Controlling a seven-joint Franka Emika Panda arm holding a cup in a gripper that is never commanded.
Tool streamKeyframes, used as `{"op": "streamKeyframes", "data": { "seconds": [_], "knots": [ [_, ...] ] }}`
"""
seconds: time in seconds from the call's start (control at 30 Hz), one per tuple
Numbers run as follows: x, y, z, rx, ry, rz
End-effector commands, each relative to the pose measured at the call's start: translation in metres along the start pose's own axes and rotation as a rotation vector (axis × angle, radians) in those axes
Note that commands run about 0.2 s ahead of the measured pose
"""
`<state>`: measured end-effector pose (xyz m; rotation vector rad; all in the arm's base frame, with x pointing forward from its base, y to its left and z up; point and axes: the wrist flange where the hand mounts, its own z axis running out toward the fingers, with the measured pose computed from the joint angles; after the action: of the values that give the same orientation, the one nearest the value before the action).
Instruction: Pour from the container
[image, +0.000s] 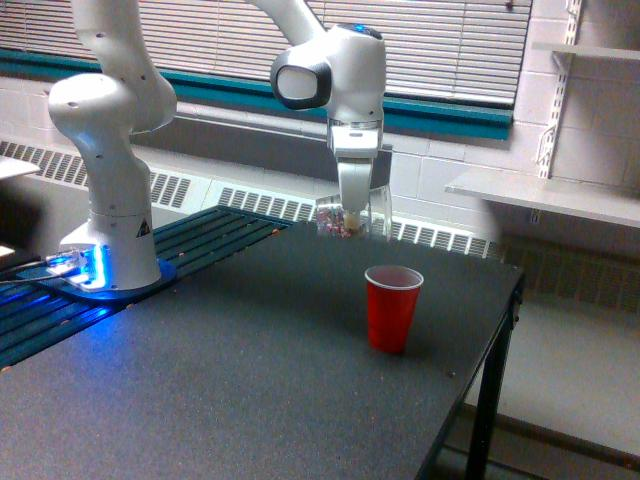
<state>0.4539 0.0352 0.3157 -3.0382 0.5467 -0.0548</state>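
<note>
The container (338, 217), a small clear plastic cup with pinkish-brown bits in its bottom, hangs in the air above the black table. My gripper (352, 208) is shut on it, its fingers pointing down from the white wrist. The cup looks tipped almost onto its side, with the bits lying at its lower left end. It is above and to the exterior view's left of an upright red cup (392, 308), which stands open-mouthed on the table near the right edge. There is a clear gap between the two cups.
The arm's white base (112, 240) stands at the exterior view's left on a blue-lit plate. The black table (200, 390) ends at an edge on the right. A radiator and window blinds run behind; a shelf (545, 195) sits at the right.
</note>
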Motion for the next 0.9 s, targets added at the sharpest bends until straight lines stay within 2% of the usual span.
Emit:
{"op": "streamKeyframes", "data": {
  "seconds": [0.03, 0.5, 0.67, 0.9],
  "knots": [
    [0.006, 0.015, -0.009, -0.029, 0.000, 0.014],
    [0.025, 0.029, -0.023, -0.100, -0.025, -0.044],
    [0.028, 0.025, -0.022, -0.110, -0.029, -0.044],
    [0.026, 0.021, -0.020, -0.126, -0.069, -0.068]
  ]
}}
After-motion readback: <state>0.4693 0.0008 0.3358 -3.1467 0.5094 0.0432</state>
